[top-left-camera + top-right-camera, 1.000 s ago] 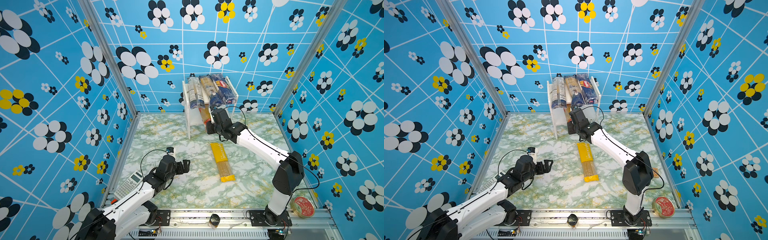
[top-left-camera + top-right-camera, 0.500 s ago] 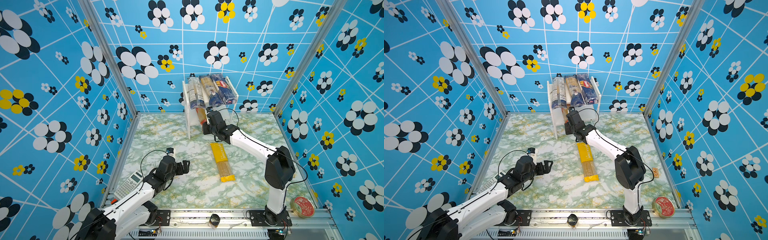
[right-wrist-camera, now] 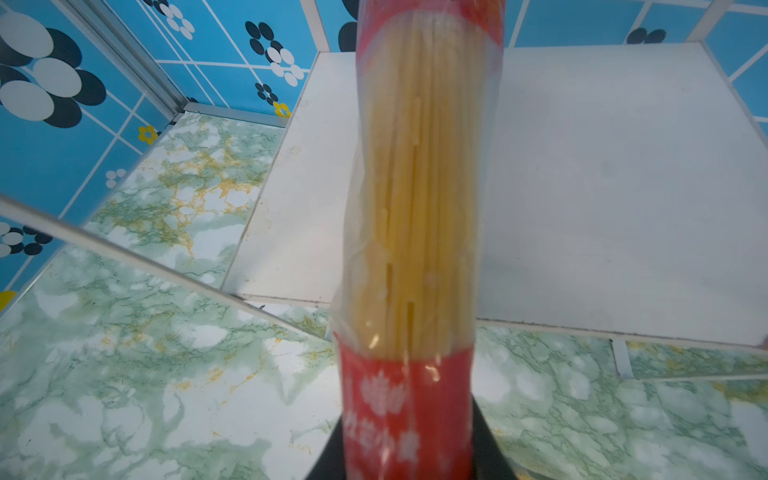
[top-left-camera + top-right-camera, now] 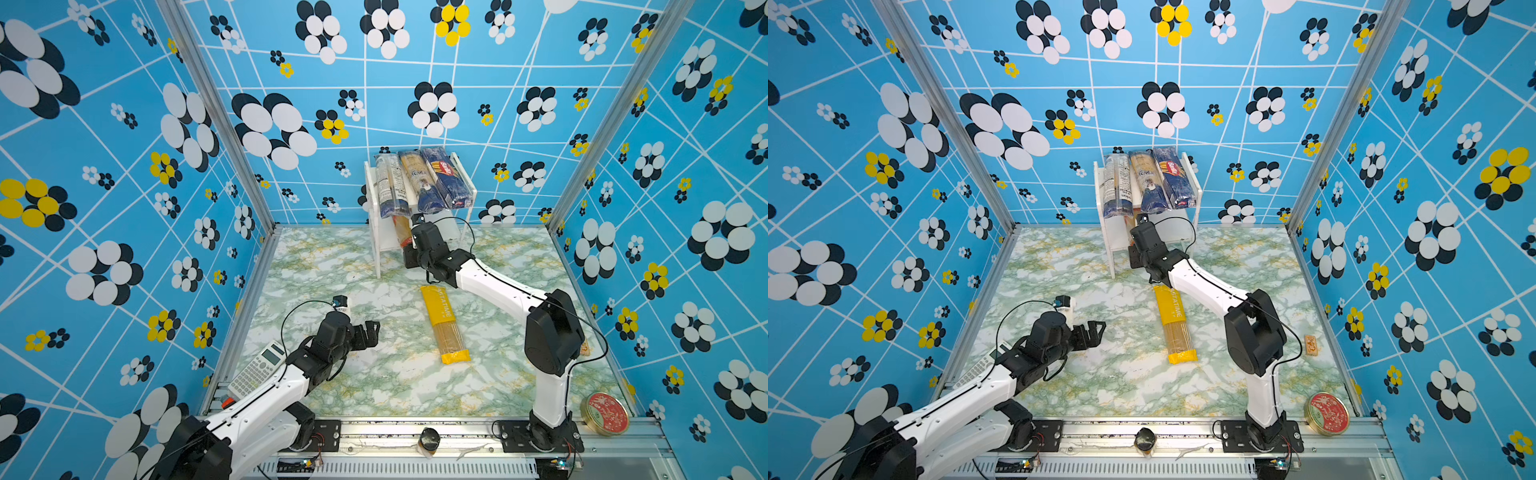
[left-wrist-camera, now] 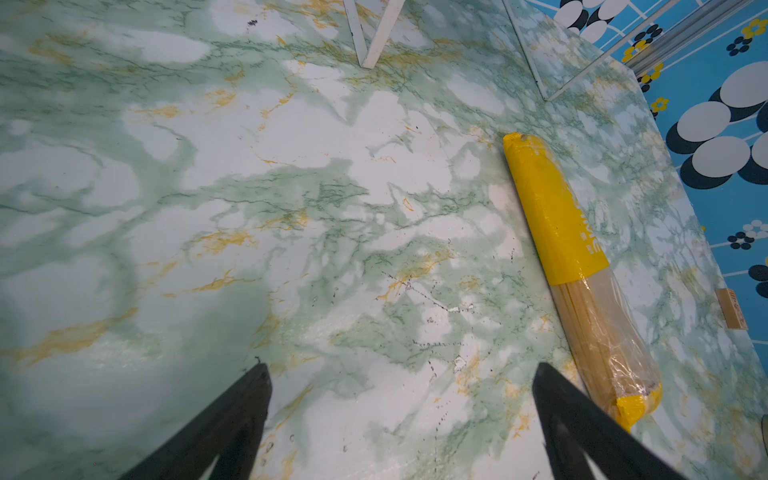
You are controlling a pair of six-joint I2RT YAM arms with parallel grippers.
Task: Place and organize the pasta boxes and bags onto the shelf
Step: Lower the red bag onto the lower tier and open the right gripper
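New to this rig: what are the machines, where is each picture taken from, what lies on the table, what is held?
Two robot arms with pincer grippers work over a marbled table. Two pictures look down from overhead; two come from wrist cameras. The left gripper is open and empty. The right gripper is shut on a red-ended spaghetti pack, held over the lower shelf board. Three packs lie on top. A yellow pack and a calculator lie on the table.

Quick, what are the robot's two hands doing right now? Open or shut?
Left gripper: open, holding nothing.
Right gripper: shut on the red-ended spaghetti bag.
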